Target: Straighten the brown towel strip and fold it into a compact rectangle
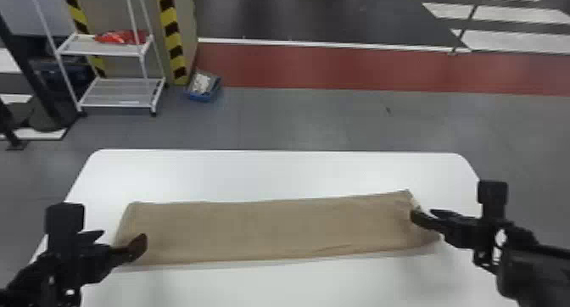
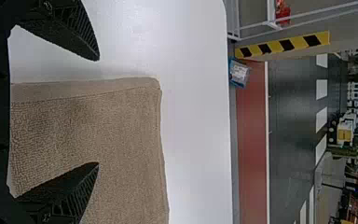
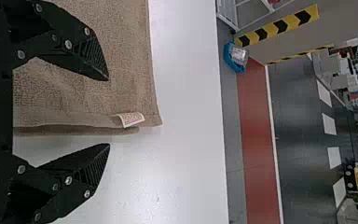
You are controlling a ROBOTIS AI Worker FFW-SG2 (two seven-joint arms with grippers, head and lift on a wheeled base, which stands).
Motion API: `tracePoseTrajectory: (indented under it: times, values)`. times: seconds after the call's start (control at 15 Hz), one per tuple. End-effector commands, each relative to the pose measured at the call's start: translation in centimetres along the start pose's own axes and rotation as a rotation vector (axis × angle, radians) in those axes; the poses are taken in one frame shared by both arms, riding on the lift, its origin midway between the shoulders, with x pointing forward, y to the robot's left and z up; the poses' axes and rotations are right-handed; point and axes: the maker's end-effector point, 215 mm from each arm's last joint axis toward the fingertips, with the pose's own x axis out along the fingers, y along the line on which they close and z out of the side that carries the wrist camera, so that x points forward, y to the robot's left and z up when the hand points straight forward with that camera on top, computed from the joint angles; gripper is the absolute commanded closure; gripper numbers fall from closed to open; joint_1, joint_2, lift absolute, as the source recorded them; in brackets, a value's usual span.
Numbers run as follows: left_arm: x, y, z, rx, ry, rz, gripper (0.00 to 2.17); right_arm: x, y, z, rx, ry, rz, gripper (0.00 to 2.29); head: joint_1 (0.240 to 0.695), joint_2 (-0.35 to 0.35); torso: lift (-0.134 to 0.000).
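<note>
- laid lengthwise on the table (image 1: 271, 174), from left to right: a long, flat strip of brown towel (image 1: 271, 230), with its right end set slightly farther forward than its left
- creased lightly along the near edge, toward the right
- fitted at the right end with a small pale tag (image 3: 131, 119), sticking out from the edge
- placed at the towel's left end, the left gripper (image 1: 122, 237), on an arm slanting in from the lower left corner and turned inward
- spread wide, the jaws of the left gripper (image 2: 98, 111), one over the towel, the other out past its end, with the end edge between
- placed at the towel's right end, the right gripper (image 1: 423, 214), on an arm angled in from the right edge, pointing inward and a little forward
- parted too, the jaws of the right gripper (image 3: 107, 112), with the tagged edge between
- beyond the table, on the floor: a white cart (image 1: 101, 52) bearing a red bundle (image 1: 123, 37), and near it a blue bin (image 1: 203, 97)
</note>
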Motion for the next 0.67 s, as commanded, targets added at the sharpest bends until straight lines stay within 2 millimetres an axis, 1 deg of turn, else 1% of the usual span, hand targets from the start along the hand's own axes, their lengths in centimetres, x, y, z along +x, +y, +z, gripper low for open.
tracePoseTrajectory:
  times: [0.0, 0.07, 0.2, 0.27, 0.33, 0.4, 0.47, 0.6]
  values:
    - [0.02, -0.06, 0.39, 0.001, -0.015, -0.001, 0.11, 0.05, -0.13, -0.07, 0.013, 0.000, 0.002, 0.48, 0.695, -0.087, 0.000]
    - [0.01, 0.02, 0.40, 0.003, -0.015, 0.000, 0.14, 0.06, -0.07, -0.11, 0.016, -0.001, 0.005, 0.59, 0.695, -0.088, 0.000]
    - [0.03, 0.05, 0.24, 0.002, -0.012, 0.001, 0.15, 0.06, 0.10, -0.19, 0.022, -0.002, 0.013, 0.66, 0.695, -0.088, 0.000]
    - [0.03, 0.07, 0.25, 0.002, -0.013, 0.001, 0.17, 0.00, 0.16, -0.35, 0.030, 0.002, 0.020, 0.84, 0.695, -0.087, 0.000]
    - [0.03, 0.17, 0.19, 0.001, -0.012, 0.003, 0.21, -0.03, 0.22, -0.48, 0.037, 0.006, 0.024, 0.94, 0.695, -0.086, 0.000]
    - [0.04, 0.09, 0.17, 0.002, -0.012, 0.001, 0.21, -0.19, 0.08, -0.41, 0.044, 0.001, 0.028, 0.98, 0.695, -0.084, 0.000]
    - [0.05, 0.11, 0.09, 0.001, -0.010, 0.002, 0.21, -0.21, 0.20, -0.41, 0.051, 0.000, 0.034, 1.12, 0.695, -0.083, 0.000]
    - [0.10, -0.10, 0.02, 0.003, -0.009, -0.001, 0.21, -0.31, 0.12, -0.81, 0.063, 0.006, 0.034, 1.12, 0.695, -0.084, 0.000]
